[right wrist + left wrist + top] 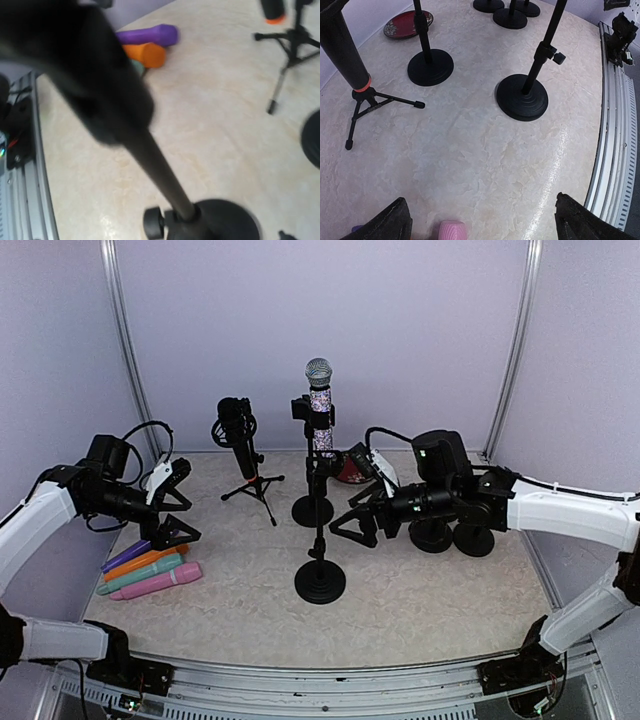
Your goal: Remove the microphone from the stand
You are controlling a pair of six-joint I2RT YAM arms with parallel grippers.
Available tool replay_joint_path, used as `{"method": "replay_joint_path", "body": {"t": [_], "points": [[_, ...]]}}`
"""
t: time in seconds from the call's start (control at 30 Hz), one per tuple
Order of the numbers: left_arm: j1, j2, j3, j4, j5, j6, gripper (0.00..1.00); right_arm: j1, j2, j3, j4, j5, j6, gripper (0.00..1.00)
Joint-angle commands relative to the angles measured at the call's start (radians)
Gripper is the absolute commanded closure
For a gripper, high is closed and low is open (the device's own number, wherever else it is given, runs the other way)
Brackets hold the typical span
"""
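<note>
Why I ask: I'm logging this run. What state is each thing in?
Microphone: upright, mounted, not yet removed.
Black mic: standing, slightly tilted.
Coloured mics: lying flat on the table.
Left tool: open, holding nothing.
Right tool: open, holding nothing.
</note>
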Motion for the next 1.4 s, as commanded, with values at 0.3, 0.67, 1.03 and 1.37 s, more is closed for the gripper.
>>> {"method": "replay_joint_path", "body": {"t": [0.3,0.67,1.03,1.37], "points": [[0.011,-0.03,0.005,0.068,-0.04,-0.057,0.03,0.091,-0.118,-0.214,0.112,0.116,0.726,0.12],[0.01,-0.058,0.014,0.074,-0.054,-0.064,0.03,0.136,0.114,-0.192,0.393,0.057,1.035,0.22],[0.01,-0.095,-0.009,0.063,-0.072,-0.052,0.03,0.145,0.221,-0.159,0.508,0.167,1.132,0.49],[0.011,-0.101,-0.011,0.063,-0.075,-0.045,0.03,0.12,0.199,-0.216,0.53,0.202,1.182,0.79]]}}
